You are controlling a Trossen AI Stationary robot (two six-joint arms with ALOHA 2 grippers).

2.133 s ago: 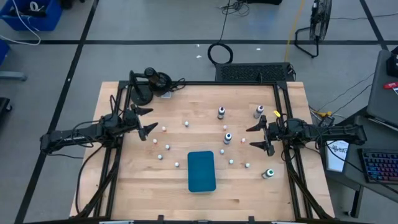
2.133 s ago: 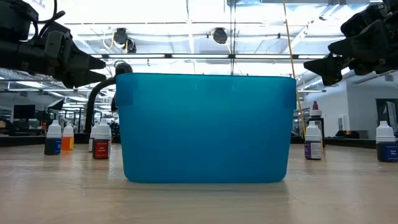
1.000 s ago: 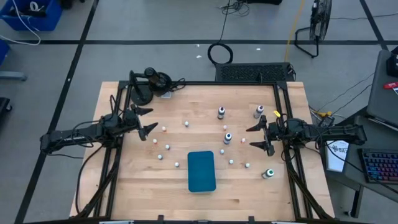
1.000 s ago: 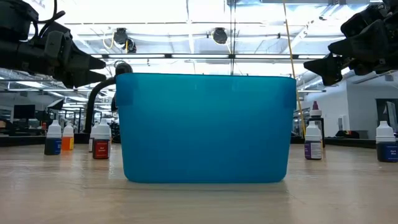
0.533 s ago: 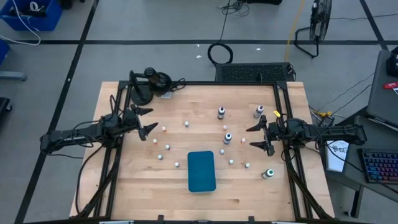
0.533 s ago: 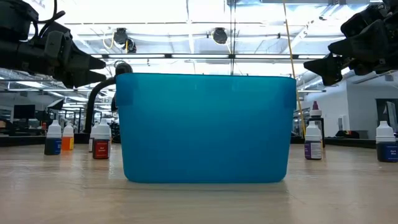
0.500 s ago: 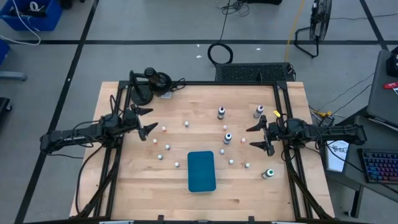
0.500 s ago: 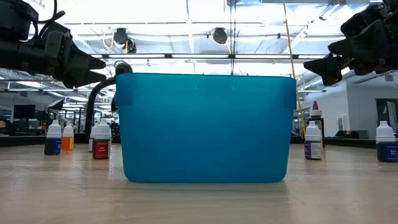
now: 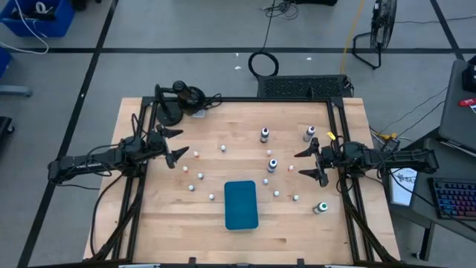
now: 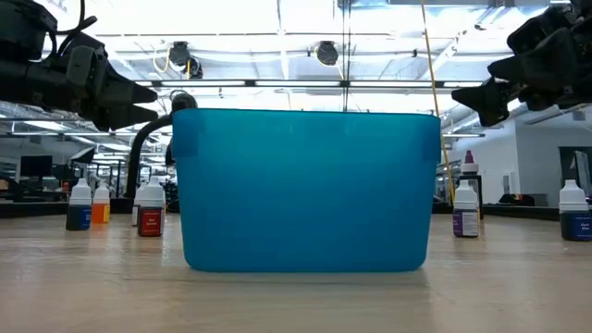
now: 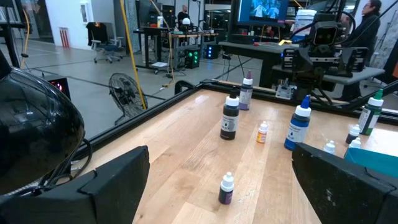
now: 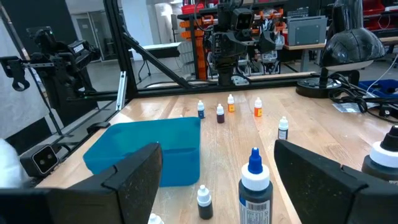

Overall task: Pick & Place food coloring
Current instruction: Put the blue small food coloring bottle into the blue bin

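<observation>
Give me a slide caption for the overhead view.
Both open tools, left and right, flank scattered food coloring bottles and a teal tray.

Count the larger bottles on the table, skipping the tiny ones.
4. Back-left bottle and back-right bottle stand apart in a row; middle bottle is just beyond the teal tray; green bottle is right of the tray. None seems hidden overhead.

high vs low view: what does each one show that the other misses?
Only the high view shows the whole table, the bottles scattered behind the teal tray, and both grippers open and empty at the table's sides: left gripper, right gripper. Only the low view shows bottle body colours, such as an orange bottle and a red one, and that the tray hides the middle of the table. Both show the tray, some bottles and both arms raised.
</observation>
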